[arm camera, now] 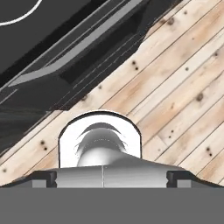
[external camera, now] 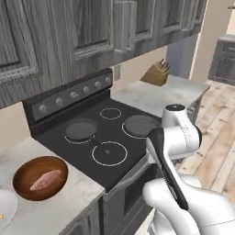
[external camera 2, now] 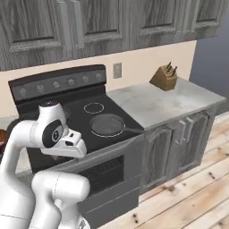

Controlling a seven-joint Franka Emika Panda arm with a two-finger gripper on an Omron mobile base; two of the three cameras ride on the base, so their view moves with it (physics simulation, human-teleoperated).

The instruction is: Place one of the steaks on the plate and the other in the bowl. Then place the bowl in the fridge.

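Observation:
The reddish-brown bowl (external camera: 23, 183) stands on the counter left of the stove, and the flat pale pink steak (external camera: 46, 180) lies inside it. Left of the bowl, the white plate (external camera: 6, 204) is cut off by the picture's edge; a small yellowish bit (external camera: 1, 216) on it is too small to identify. My gripper (arm camera: 112, 178) hangs over the wooden floor in front of the oven, open and empty, with its dark fingertips (arm camera: 43, 177) spread wide. The folded arm (external camera: 172, 137) is in front of the stove. The fridge is out of view.
Two dark frying pans (external camera: 81, 129) (external camera: 140, 125) sit on the black stove top (external camera: 110, 153). A knife block (external camera 2: 164, 77) stands on the grey counter (external camera 2: 156, 103) to the right. Dark wood-grain cabinets (external camera: 87, 27) hang overhead. Plank floor (external camera 2: 188, 197) stretches right.

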